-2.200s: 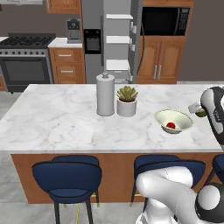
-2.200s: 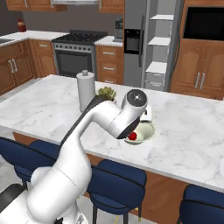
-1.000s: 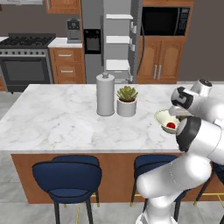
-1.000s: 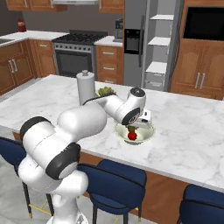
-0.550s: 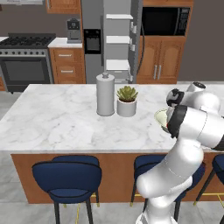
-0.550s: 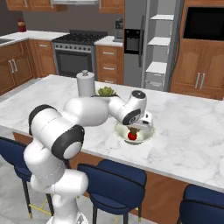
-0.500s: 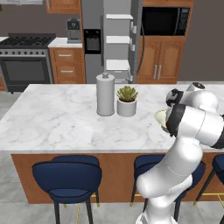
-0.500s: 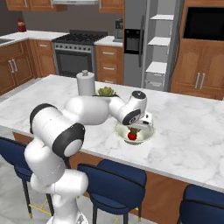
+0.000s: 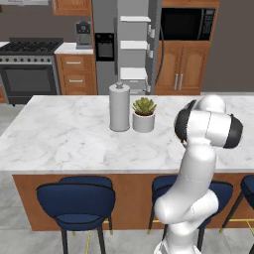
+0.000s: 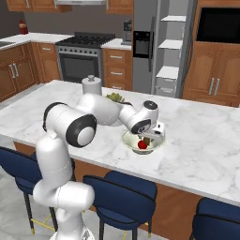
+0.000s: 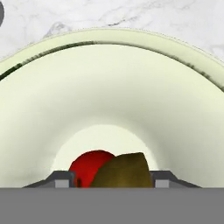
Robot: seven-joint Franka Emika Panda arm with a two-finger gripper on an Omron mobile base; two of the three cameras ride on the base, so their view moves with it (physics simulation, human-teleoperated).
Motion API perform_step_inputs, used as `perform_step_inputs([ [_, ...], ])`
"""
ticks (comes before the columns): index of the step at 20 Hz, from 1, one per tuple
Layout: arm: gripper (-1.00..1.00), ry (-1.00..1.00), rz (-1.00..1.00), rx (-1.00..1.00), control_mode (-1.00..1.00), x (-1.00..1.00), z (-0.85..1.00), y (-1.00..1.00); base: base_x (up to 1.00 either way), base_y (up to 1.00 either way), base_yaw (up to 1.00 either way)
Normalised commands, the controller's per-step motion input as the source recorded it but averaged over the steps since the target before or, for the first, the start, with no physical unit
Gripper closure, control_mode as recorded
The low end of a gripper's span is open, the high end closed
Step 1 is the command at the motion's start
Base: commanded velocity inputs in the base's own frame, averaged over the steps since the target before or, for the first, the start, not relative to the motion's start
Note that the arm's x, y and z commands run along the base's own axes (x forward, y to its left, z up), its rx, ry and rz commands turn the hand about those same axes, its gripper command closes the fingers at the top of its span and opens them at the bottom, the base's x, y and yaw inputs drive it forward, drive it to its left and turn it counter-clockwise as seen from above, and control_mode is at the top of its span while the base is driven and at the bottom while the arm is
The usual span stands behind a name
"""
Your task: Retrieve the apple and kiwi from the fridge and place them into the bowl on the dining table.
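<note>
In the hand view the kiwi (image 11: pixel 122 170) sits between the gripper (image 11: pixel 113 183)'s parted jaws, touching the apple (image 11: pixel 87 168), both low in the bowl (image 11: pixel 112 87) on the dining table (image 10: pixel 201 140). This looks like the release; next, lift clear.

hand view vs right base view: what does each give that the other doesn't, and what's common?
Hand view: the kiwi up close, olive-brown, in front of the apple and overlapping it, low in the bowl.
Right base view: the arm reaching across the counter, the gripper over the bowl, the fridge behind with white shelves showing, the stove, blue stools.
Both: the pale bowl, the red apple inside it, the marble dining table under it.
</note>
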Motion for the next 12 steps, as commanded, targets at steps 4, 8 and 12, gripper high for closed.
perform_step_inputs([
  [4,-1.0,0.0,0.0,0.0,-1.0,0.46,-0.13,-0.09,0.0,0.0,0.0],
  [8,-1.0,0.0,-0.02,0.0,-1.0,0.04,0.01,-0.16,0.0,0.0,0.0],
  [12,-1.0,-0.01,-0.03,0.0,-1.0,-0.55,0.33,-0.24,0.0,0.0,0.0],
])
